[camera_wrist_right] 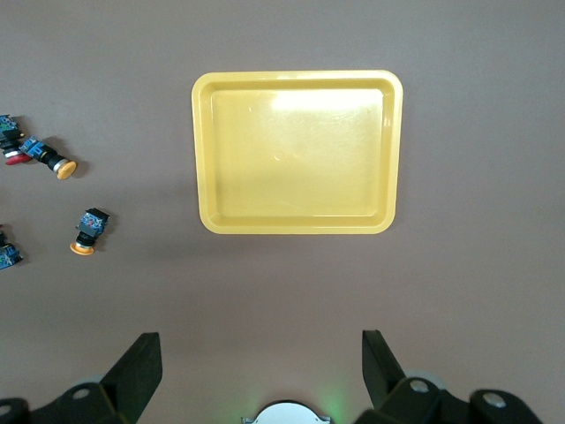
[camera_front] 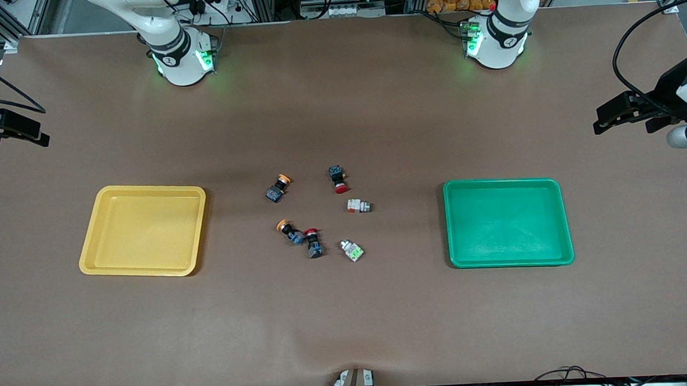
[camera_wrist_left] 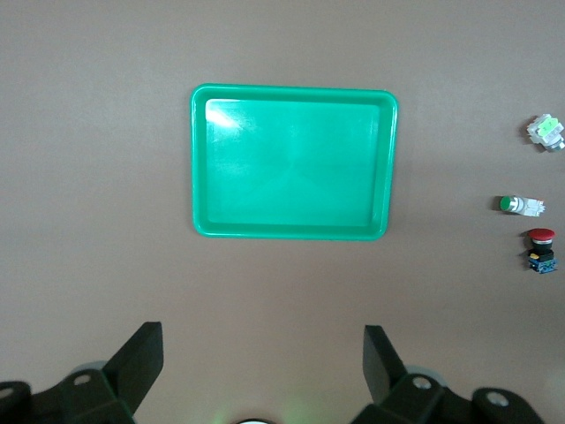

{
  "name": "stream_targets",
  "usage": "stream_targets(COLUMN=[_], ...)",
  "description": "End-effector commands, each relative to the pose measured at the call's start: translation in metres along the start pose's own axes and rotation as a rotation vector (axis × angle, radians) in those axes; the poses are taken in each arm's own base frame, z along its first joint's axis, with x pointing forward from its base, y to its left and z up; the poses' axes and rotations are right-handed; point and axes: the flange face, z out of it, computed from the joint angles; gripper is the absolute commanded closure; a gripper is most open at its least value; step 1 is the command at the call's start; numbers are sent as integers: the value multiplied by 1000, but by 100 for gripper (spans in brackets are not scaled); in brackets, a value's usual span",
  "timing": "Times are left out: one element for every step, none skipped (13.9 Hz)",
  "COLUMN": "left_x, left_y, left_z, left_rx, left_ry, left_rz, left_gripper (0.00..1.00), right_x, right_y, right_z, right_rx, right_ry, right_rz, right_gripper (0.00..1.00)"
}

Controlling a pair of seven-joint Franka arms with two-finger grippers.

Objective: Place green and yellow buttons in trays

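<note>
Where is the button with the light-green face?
In the front view the light-green-faced button lies on the table between the two trays, nearest the camera of the whitish ones, beside a red-capped button, toward the green tray.

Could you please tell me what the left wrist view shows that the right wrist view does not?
Only the left wrist view shows the green tray, two whitish-grey buttons and the open left gripper. Only the right wrist view shows the yellow tray, two yellow-capped buttons and the open right gripper. Both show brown table and red-capped buttons.
</note>
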Motion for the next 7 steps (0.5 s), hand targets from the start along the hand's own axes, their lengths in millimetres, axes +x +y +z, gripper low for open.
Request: stream_targets(left_x=[-2, -2, -1, -1, 0, 1, 2], left_y=[-5, -5, -3, -2, -1, 0, 3], left_z=[-4, -4, -3, -3, 1, 6, 8], left_rx=[15, 15, 16, 18, 18, 19, 22], left_ry=[5, 6, 5, 5, -4, -15, -18], left_rz=[-23, -21, -19, -19, -15, -13, -9], left_gripper=[0, 0, 0, 0, 0, 0, 0], right_x=[-2, -2, -2, -2, -2, -2, -2], right_y=[5, 3, 3, 3, 5, 4, 2], right_z=[-1, -1, -1, -1, -1, -1, -2], right_rx=[3, 3, 3, 3, 3, 3, 1], right_ry=[-4, -6, -7, -6, -6, -6, -5], right_rz=[10, 7, 5, 7, 10, 8, 4], right_gripper=[0, 0, 0, 0, 0, 0, 0])
